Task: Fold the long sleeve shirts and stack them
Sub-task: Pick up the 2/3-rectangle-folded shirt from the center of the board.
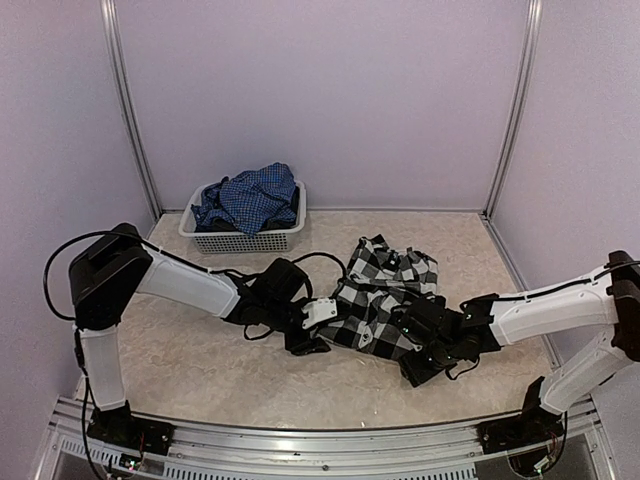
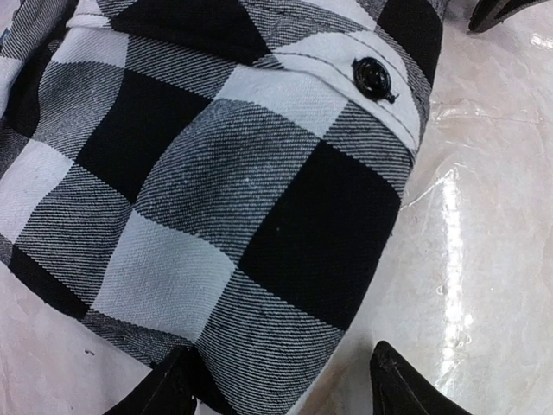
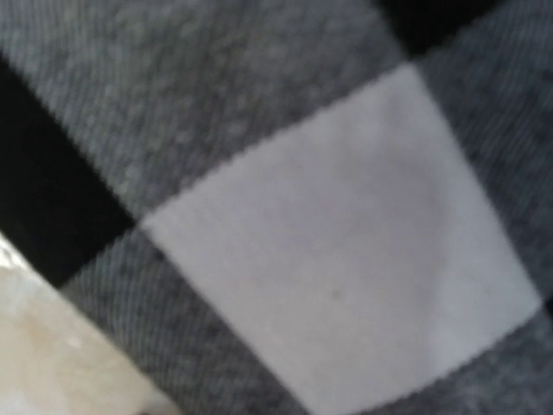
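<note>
The black-and-white shirt (image 1: 385, 290) lies crumpled on the table (image 1: 200, 370), right of centre, with both arms reaching in at its near edge. The blue shirt (image 1: 250, 195) sits bunched in the white basket (image 1: 245, 240) at the back, well apart from the arms.

The left gripper (image 2: 278, 354) has its jaws apart, one on each side of a rounded corner of the checked cloth, just below a black button (image 2: 373, 76). The cloth sits between them but is not pinched. The right gripper (image 1: 418, 362) is low over the shirt's near right edge. Its wrist camera shows only blurred checks pressed close, so I cannot tell how its jaws stand.

The step in hand looks like taking hold of this shirt at two points to spread it flat before folding. Next, both jaws need to clamp on single layers of cloth, then lift and draw apart to open the shirt out.
</note>
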{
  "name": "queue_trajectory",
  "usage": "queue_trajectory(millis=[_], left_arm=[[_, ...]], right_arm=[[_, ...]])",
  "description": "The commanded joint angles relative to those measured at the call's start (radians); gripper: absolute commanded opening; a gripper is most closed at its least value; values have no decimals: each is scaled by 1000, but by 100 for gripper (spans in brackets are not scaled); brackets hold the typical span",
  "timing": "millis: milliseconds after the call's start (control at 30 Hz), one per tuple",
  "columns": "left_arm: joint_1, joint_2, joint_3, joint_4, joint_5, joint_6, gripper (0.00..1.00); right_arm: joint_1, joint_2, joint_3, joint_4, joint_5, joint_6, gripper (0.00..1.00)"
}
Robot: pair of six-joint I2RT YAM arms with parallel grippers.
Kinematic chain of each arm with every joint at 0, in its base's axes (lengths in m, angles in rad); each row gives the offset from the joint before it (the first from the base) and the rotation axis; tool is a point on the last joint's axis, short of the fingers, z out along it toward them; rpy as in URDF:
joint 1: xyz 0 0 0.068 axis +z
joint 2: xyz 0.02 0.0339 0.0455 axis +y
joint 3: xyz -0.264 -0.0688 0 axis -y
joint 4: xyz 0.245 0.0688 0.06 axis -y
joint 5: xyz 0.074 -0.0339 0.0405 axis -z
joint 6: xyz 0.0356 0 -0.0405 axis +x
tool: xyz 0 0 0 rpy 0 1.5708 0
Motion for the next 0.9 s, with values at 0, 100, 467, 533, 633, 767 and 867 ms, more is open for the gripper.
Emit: queue_trajectory(millis=[0, 100, 467, 533, 633, 767, 867], left_arm=[[12, -37, -28, 39, -39, -2, 65], [14, -19, -9, 23, -41, 10, 65], [7, 43, 46, -17, -6, 32, 57], [7, 53, 54, -54, -2, 32, 50], [7, 58, 51, -72, -3, 25, 41], [7, 55, 36, -85, 0, 4, 30], [7, 49, 15, -91, 9, -29, 25]], right_arm=[[27, -76, -8, -9, 63, 10, 71], [62, -118, 14, -28, 105, 18, 75], [73, 9, 45, -9, 150, -19, 68], [70, 37, 45, 3, 141, -23, 63], [66, 55, 33, 18, 125, -21, 57], [64, 74, 8, 43, 108, -25, 47], [69, 83, 6, 48, 93, -35, 35]])
